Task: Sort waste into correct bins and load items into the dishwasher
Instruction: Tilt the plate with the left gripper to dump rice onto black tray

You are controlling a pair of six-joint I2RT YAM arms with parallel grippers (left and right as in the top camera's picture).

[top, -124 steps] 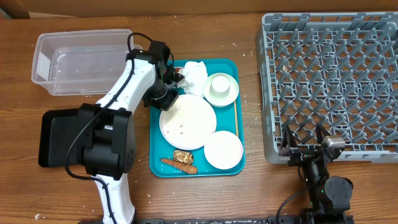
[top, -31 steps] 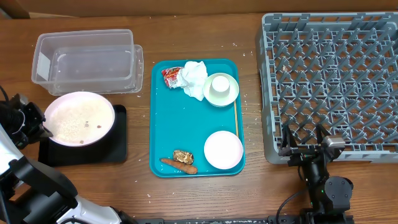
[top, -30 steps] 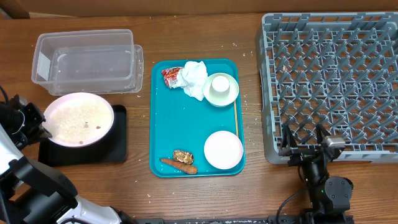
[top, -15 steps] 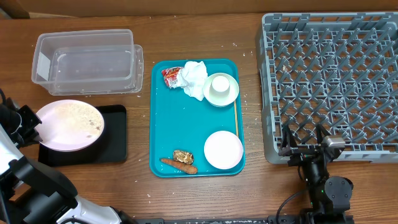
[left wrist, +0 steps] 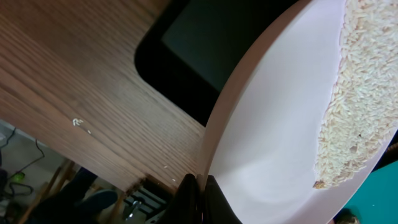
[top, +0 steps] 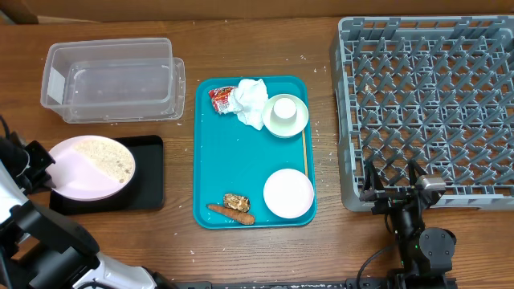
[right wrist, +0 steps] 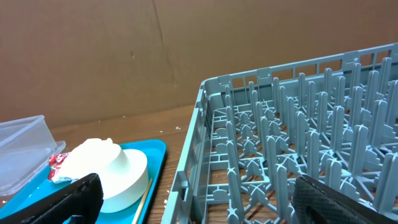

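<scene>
1. Overhead: your left gripper (top: 44, 163) sits at the far left edge, clamped on the rim of the pink plate (top: 80, 172). The plate hangs over the left part of the black bin (top: 148, 172), and the rice (top: 112, 158) is heaped on the side away from the fingers. You look to be in the scraping step, tipping leftovers into the bin.
2. Same view, the rest waits. On the teal tray (top: 233, 152) lie the napkin (top: 252, 98), the red wrapper (top: 220, 98), the cup (top: 285, 112), the small white plate (top: 288, 193) and the food scraps (top: 234, 205). The clear tub (top: 112, 80) stands behind the black bin, and the dish rack (top: 426, 96) on the right holds nothing yet.
3. Left wrist: the jaws pinch the plate rim (left wrist: 267, 149) tight at the bottom of frame. The rice (left wrist: 360, 93) clings along the far edge, with the bin (left wrist: 205, 56) beneath on the table (left wrist: 56, 106). None of it can be seen falling, so the next move probably calls for a steeper tilt or a shake. Keep that edge over the bin.
4. Right wrist: your right gripper (right wrist: 196, 186) is parked at the near edge of the rack (right wrist: 298, 149), jaws spread wide and holding nothing. The cup (right wrist: 121, 171) is in its sight. Once the plate is clean, it belongs in that rack.
</scene>
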